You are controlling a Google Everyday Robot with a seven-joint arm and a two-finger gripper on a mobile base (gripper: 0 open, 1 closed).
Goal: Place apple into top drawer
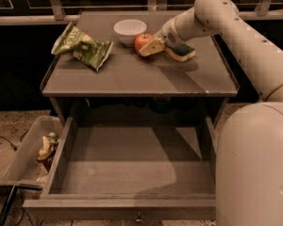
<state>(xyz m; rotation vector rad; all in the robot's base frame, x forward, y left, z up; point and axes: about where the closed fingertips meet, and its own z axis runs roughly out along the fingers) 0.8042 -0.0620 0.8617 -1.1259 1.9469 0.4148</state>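
gripper (150,47) sits over the back half of the tabletop (132,76). white bowl (129,27) just behind-left of it, green/yellow sponge (181,52) just right. green chip bag (82,46) well left. clear bin (16,161) on the floor, far lower-left, clutter inside.

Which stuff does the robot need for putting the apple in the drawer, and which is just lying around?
Needed: apple, on the table; gripper, right beside it; top drawer, open.
Lying about: white bowl, green bag, sponge, plastic bin.
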